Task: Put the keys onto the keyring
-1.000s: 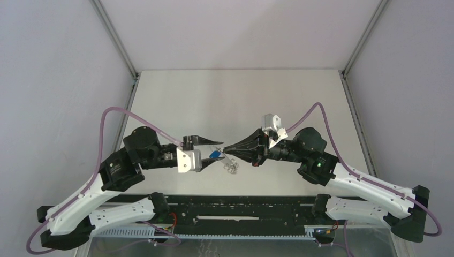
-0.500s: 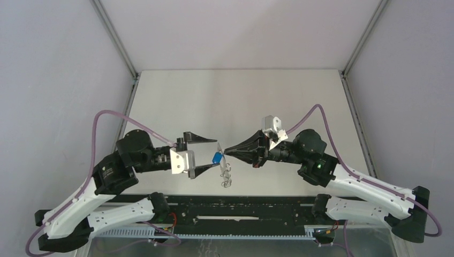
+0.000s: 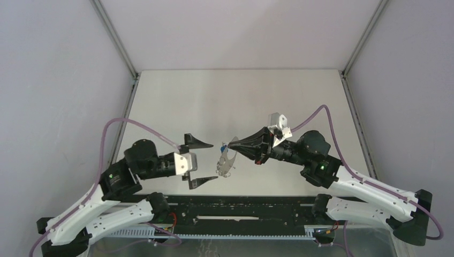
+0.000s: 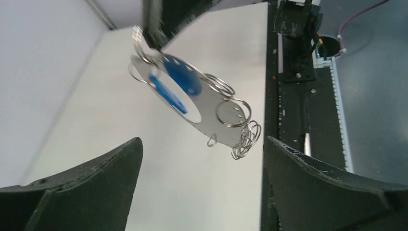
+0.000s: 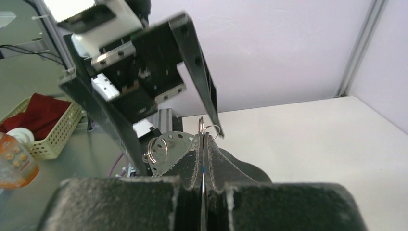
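Note:
The keyring (image 3: 226,164) is a flat grey metal piece with holes and small wire loops along its rim. It hangs above the table from my right gripper (image 3: 228,144), which is shut on its upper edge. The blue-headed key (image 4: 177,84) sits against the keyring (image 4: 211,113) and shows partly through its oval cut-out. A blue sliver shows between the shut right gripper (image 5: 203,138) tips, with the keyring (image 5: 172,150) to their left. My left gripper (image 3: 213,161) stands wide open just left of the keyring, touching nothing. Nothing lies between the left gripper (image 4: 203,144) fingers (image 4: 96,183).
A black rail (image 3: 241,206) runs along the near table edge under both arms. Metal frame posts (image 3: 115,37) stand at the table's back corners. Off the table, the right wrist view shows a yellow basket (image 5: 55,137) with red cloth and an orange bottle (image 5: 14,166).
My left gripper has opened wide and let go of the blue key. The keyring with the key now hangs from the shut right gripper alone.

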